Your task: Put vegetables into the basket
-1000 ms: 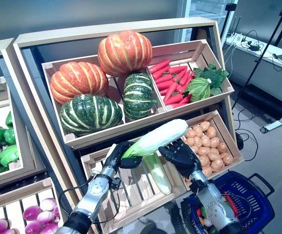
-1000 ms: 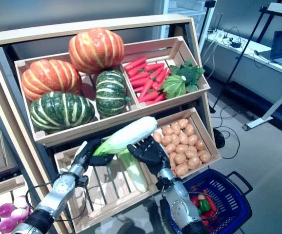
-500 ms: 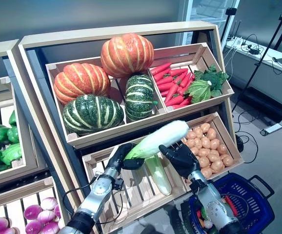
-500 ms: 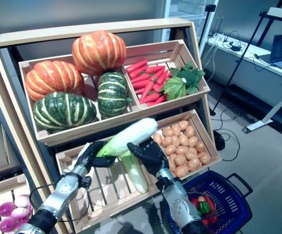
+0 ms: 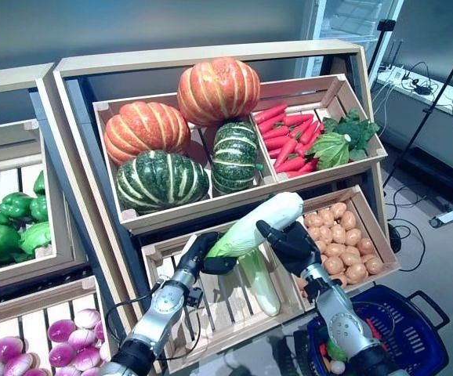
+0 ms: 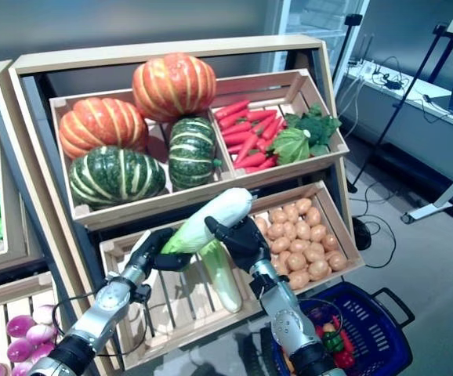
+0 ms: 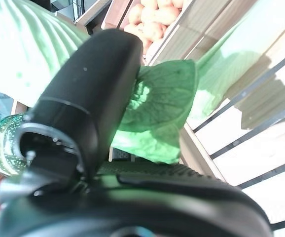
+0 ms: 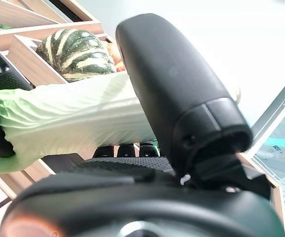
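We see even, cool indoor light from above in both head views. The orange ribbed pumpkins (image 5: 219,90) carry soft highlights, and the dark recess under the upper wooden crate (image 5: 234,196) lies in shadow. In the left wrist view, the pale green cabbage (image 7: 29,54) is glare-washed, and the near black thumb (image 7: 78,103) is blurred.

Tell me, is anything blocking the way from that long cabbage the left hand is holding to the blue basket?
Nothing visible. The cabbage, held by the left hand, hangs clear of the crate; the basket sits open, lower right.
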{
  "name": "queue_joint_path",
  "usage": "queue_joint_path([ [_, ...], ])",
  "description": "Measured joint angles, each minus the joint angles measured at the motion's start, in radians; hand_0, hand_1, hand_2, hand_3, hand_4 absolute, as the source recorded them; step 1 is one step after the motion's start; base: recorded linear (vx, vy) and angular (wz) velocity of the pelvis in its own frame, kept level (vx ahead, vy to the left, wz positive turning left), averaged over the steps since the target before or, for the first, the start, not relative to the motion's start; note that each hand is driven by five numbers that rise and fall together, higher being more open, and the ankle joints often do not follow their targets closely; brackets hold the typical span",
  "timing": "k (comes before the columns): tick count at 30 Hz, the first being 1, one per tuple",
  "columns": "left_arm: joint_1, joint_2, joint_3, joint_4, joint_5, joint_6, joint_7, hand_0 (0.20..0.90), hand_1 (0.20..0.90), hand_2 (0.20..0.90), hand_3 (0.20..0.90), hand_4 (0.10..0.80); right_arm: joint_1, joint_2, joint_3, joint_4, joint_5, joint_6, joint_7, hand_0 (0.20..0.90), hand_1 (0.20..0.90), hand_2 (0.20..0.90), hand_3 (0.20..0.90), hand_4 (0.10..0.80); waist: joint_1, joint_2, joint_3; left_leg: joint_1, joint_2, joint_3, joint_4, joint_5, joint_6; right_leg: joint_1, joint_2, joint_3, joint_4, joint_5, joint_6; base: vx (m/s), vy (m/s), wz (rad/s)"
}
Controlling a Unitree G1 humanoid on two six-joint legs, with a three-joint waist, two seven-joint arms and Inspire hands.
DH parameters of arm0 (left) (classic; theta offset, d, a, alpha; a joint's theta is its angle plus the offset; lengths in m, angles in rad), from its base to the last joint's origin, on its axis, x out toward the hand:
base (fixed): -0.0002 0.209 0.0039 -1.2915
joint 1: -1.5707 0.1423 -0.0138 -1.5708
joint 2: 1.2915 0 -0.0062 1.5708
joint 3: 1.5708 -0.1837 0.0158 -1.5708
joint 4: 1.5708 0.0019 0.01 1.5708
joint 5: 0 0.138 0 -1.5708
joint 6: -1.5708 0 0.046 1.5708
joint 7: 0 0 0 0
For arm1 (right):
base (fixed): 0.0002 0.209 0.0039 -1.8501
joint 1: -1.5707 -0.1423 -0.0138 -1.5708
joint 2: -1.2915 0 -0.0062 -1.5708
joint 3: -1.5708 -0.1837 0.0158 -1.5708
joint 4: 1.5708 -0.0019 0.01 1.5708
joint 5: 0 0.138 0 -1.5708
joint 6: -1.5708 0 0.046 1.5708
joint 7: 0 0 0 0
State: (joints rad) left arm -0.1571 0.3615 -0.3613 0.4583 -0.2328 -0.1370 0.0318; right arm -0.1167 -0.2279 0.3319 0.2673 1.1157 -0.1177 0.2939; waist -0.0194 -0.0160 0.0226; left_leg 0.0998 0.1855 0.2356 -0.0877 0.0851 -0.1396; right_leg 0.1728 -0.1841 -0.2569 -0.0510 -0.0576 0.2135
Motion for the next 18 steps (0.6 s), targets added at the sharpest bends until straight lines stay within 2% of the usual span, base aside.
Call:
queue_joint_path([
  [3,-0.007,0.0,-0.008,0.009,0.0,0.0,-0.002,0.3,0.3,0.3,0.3,0.4,-0.006,-0.005,0.0,0.0,-0.001,0.0,0.0,0.9,0.9,0.9,0.9,0.8,0.001,0.0,0.0,-0.001,0.0,0.0,0.0,0.0,0.0,0.0,0.0,0.0,0.0,0.0,0.0,0.0,0.0,0.0],
  [4,-0.009,0.0,-0.01,0.011,0.001,0.0,-0.003,0.3,0.3,0.3,0.3,0.4,-0.008,-0.008,0.0,0.0,-0.001,0.0,0.0,0.495,0.495,0.495,0.495,0.53,0.001,-0.001,0.0,-0.001,0.0,0.0,0.0,0.0,0.0,0.0,0.0,0.0,0.0,0.0,0.0,0.0,0.0,0.0],
  [5,-0.011,0.0,-0.011,0.012,0.003,0.0,-0.005,0.3,0.3,0.3,0.3,0.4,-0.012,-0.01,0.001,0.0,-0.001,0.0,-0.001,0.3,0.3,0.3,0.3,0.4,0.001,-0.001,0.001,-0.002,0.0,-0.001,0.0,0.0,0.0,0.0,0.0,0.0,0.0,0.0,0.0,0.0,0.0,0.0],
  [18,-0.024,0.005,-0.055,-0.011,0.014,0.003,-0.039,0.3,0.3,0.3,0.3,0.4,-0.03,-0.04,-0.011,0.007,-0.01,-0.033,-0.064,0.3,0.3,0.3,0.3,0.4,0.002,-0.005,0.003,-0.006,0.0,-0.006,0.0,0.001,-0.001,0.0,0.001,0.0,-0.002,0.0,0.0,-0.001,0.001,0.01],
])
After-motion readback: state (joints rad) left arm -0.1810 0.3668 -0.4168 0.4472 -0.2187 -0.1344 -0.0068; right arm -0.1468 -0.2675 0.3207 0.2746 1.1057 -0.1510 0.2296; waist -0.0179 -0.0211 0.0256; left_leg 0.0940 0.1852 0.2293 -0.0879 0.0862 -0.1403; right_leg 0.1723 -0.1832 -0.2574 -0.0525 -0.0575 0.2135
